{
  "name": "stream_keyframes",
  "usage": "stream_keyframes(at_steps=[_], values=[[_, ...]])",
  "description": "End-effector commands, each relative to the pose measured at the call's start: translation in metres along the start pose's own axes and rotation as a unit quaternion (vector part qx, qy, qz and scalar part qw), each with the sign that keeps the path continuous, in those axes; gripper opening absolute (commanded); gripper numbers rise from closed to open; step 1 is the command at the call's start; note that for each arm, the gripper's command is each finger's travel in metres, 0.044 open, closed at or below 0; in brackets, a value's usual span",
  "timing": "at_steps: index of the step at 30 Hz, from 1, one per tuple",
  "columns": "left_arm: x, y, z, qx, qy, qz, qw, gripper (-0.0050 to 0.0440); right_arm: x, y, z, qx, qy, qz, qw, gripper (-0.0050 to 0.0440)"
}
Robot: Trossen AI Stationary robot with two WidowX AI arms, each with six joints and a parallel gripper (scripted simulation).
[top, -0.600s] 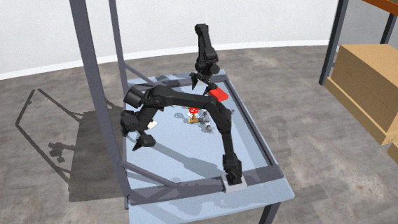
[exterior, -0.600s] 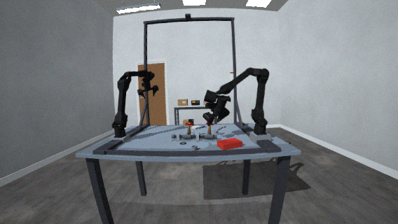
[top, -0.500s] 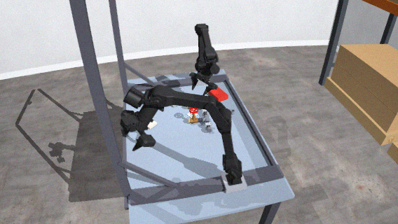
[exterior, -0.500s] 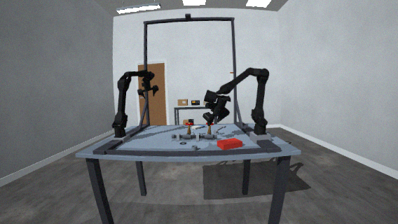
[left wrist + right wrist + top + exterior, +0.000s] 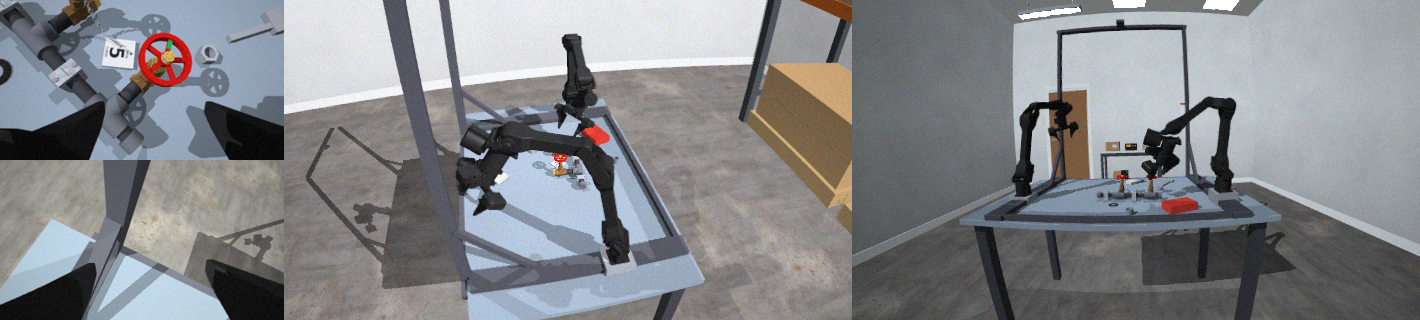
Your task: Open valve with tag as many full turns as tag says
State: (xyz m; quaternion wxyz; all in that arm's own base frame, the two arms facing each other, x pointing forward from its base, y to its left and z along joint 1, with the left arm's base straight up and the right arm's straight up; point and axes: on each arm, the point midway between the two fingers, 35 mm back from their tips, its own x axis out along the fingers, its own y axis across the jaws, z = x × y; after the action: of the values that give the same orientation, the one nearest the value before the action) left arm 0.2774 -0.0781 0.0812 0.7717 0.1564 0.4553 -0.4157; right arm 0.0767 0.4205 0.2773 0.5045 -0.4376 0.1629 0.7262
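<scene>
The left gripper [image 5: 155, 103] [image 5: 569, 129] is open and empty, above the pipework. Between and beyond its fingertips in the left wrist view stands the untagged valve, with a red wheel [image 5: 143, 58] and a green mark [image 5: 170, 44] on one spoke. The wheel is not touched. The tagged valve [image 5: 80, 11] is cut off at the top left there; its red wheel shows in the top view [image 5: 560, 158] and the exterior view [image 5: 1122, 177]. A chain runs from it to a white tag [image 5: 125, 63] reading 5. The right gripper [image 5: 151, 263] [image 5: 1064, 136] is open and empty, high near the table's edge.
A grey pipe run [image 5: 83, 89] with a bracket [image 5: 67, 73] joins the valves. A hex nut [image 5: 202, 57] and a pale T-shaped piece [image 5: 250, 33] lie beyond the wheel. A black ring [image 5: 1113, 204] and a red block [image 5: 1179, 205] lie on the exterior view's side.
</scene>
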Motion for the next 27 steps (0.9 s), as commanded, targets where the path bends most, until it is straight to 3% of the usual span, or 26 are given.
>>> stream_keyframes(at_steps=[1, 6, 14, 16, 20, 27], values=[[-0.005, 0.002, 0.006, 0.008, -0.009, 0.008, 1.0, 0.0424, -0.013, -0.001, 0.007, -0.005, -0.014, -0.012, 1.0, 0.04], [-0.007, 0.01, 0.024, -0.012, -0.008, 0.034, 0.999, 0.044, -0.029, -0.02, -0.014, 0.039, -0.013, -0.047, 0.998, 0.04], [-0.005, 0.014, 0.058, -0.079, 0.01, 0.084, 0.993, 0.044, -0.083, -0.072, -0.09, 0.19, -0.015, -0.17, 0.967, 0.04], [-0.005, 0.014, 0.058, -0.079, 0.01, 0.084, 0.993, 0.044, -0.083, -0.072, -0.09, 0.19, -0.015, -0.17, 0.967, 0.04], [0.002, 0.012, 0.07, -0.119, 0.034, 0.106, 0.987, 0.044, -0.117, -0.089, -0.137, 0.272, -0.019, -0.241, 0.931, 0.04], [0.012, 0.008, 0.084, -0.165, 0.06, 0.141, 0.974, 0.044, -0.164, -0.096, -0.201, 0.374, -0.029, -0.339, 0.862, 0.04]])
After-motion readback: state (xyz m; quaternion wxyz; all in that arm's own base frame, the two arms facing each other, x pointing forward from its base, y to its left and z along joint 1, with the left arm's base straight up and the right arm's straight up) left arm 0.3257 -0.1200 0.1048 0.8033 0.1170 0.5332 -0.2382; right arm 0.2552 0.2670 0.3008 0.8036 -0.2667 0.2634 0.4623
